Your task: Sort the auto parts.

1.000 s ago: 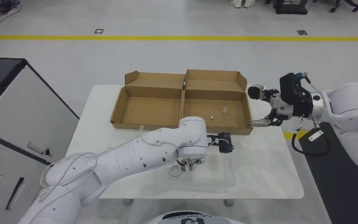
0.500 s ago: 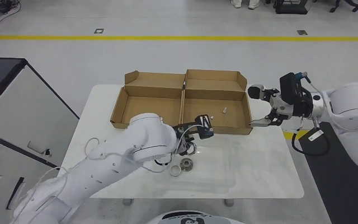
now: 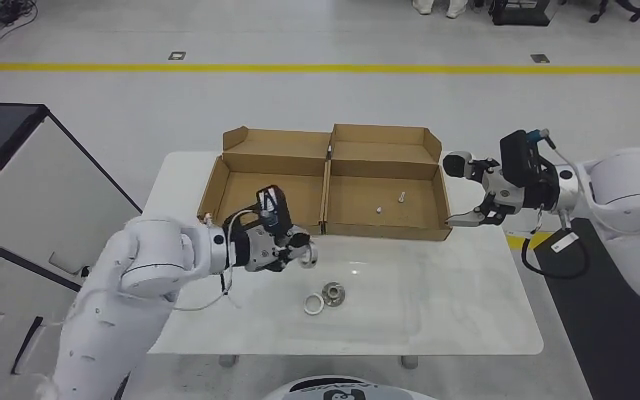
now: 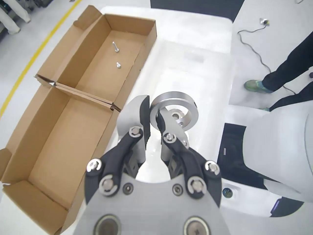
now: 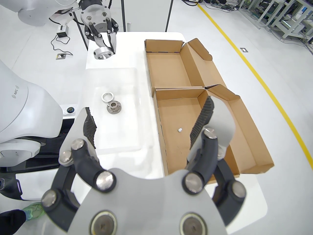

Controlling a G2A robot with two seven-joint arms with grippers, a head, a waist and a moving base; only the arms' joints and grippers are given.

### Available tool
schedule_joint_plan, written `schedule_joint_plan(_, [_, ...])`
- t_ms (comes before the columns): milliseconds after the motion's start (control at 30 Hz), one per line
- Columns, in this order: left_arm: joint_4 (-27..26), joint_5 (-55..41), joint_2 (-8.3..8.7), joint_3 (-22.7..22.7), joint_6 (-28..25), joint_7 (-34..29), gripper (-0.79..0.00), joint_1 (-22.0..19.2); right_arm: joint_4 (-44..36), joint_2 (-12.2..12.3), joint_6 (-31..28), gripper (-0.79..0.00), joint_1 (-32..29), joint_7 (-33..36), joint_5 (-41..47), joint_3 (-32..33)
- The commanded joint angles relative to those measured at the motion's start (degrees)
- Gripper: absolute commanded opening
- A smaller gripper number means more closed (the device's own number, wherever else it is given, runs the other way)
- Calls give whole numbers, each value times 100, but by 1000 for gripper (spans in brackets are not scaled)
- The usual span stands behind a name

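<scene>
metal ring (image 4: 177, 97) gripped by left end effector (image 4: 152, 110) has swung left, beside the cardboard box (image 3: 262, 168)

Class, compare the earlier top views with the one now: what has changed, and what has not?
The left gripper, its fingers shut on a metal ring, swung from before the right box to before the left box. The right gripper, the loose ring, the flanged hub and both screws stayed put.
</scene>
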Motion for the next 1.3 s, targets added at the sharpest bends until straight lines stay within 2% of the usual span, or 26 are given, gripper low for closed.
schedule_joint_plan(0, [60,-160,33,-196,-344,233,-785,162,0,0,0,0,0,0,0,0])
schedule_joint_plan(233, [367,-721,106,-725,-1340,1254,-785,487,0,0,0,0,0,0,0,0])
schedule_joint_plan(533, [280,-1246,225,-743,-1340,2294,-785,416,0,0,0,0,0,0,0,0])
schedule_joint_plan(867, [183,-1963,515,-859,-1340,2773,-785,235,0,0,0,0,0,0,0,0])
schedule_joint_plan(1267, [183,-1978,525,-866,-1340,2775,-785,233,0,0,0,0,0,0,0,0])
